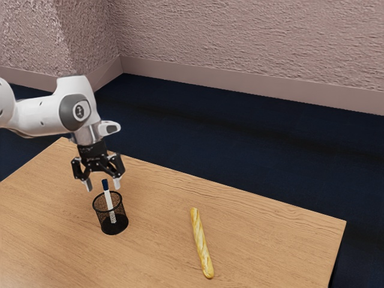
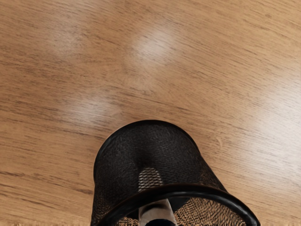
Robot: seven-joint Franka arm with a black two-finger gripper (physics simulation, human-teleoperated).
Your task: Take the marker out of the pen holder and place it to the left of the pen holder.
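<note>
Judging by the pictures, only the approach is done: the marker [image 1: 108,197] stands in the pen holder [image 1: 123,216], tip leaning just short of twelve o'clock in the exterior view, with the end effector [image 1: 102,186] spread around its capped top. Gripping, lifting out and laying it down on the worktop [image 1: 159,222] remain. The arm's round emblem [image 1: 80,111] is unreadable; no other lettering is legible.

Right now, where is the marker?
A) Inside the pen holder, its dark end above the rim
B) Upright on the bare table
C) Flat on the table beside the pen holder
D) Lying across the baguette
A: the marker stands in the mesh pen holder, its dark end rising past the rim.
</note>
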